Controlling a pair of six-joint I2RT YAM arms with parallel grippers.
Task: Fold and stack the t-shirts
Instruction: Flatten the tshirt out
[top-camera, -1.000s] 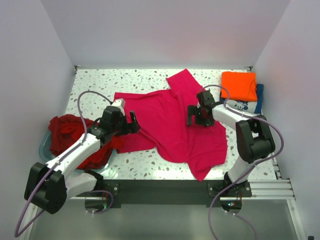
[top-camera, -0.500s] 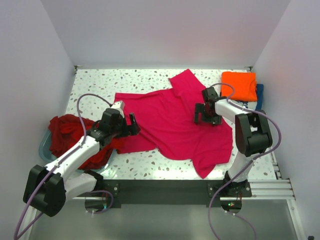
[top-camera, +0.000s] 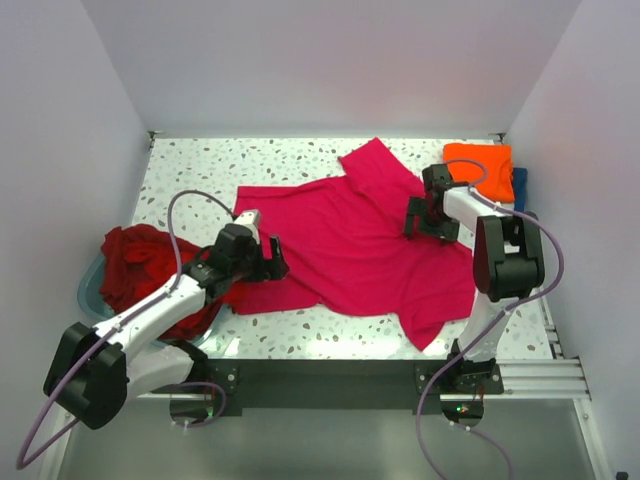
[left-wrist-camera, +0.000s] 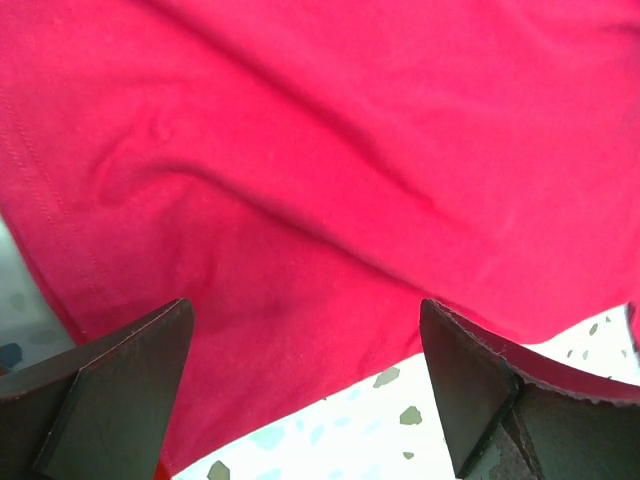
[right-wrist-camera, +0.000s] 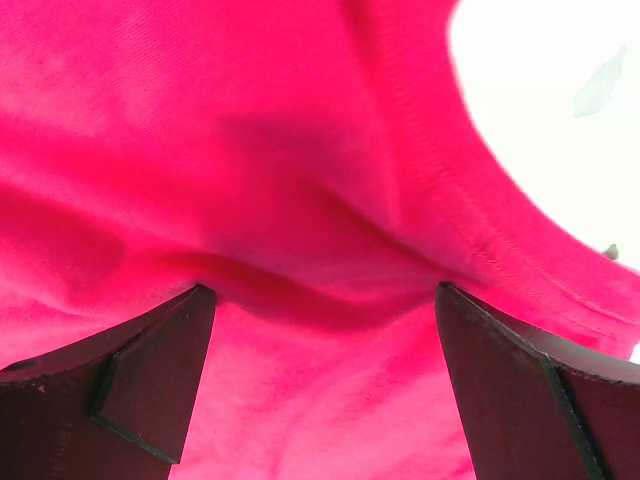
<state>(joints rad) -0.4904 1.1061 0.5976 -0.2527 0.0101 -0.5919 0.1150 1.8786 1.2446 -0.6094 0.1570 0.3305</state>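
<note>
The magenta-pink t-shirt lies spread and rumpled across the middle of the speckled worktop, one sleeve pointing to the back edge. Only the overhead view shows the folded orange t-shirt at the back right, the navy t-shirt peeking out beside it, and the dark red t-shirts heaped in the pale blue tub at the left. The wrist views add soft knit and a stitched hem. The left pincer stands apart over the shirt's left hem. The right pincer, also apart, hangs low over a creased fold near its right edge. Bare worktop runs along the back.
</note>
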